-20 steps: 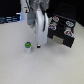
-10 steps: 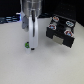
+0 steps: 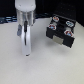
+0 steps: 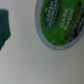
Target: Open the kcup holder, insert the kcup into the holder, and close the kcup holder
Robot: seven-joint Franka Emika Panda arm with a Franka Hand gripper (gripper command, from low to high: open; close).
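Note:
The kcup holder (image 3: 60,32) is a black box with light front panels at the exterior view's right; round slots show on its top. My white gripper (image 3: 25,51) points down at the table, well to the holder's left. In the exterior view the kcup is hidden behind the gripper. In the wrist view the kcup's green printed top (image 4: 58,22) fills much of the picture, very close and blurred. My fingertips do not show clearly, so I cannot tell whether the jaws are open or shut.
The holder and the arm stand on a pale tabletop (image 3: 50,65). A dark background runs along the table's far edge (image 3: 45,7). A blurred dark green shape (image 4: 4,29) shows at the edge of the wrist view.
The gripper has dropped lower toward the table. The small green kcup, visible beside the gripper one second ago, is now covered by it in the exterior view.

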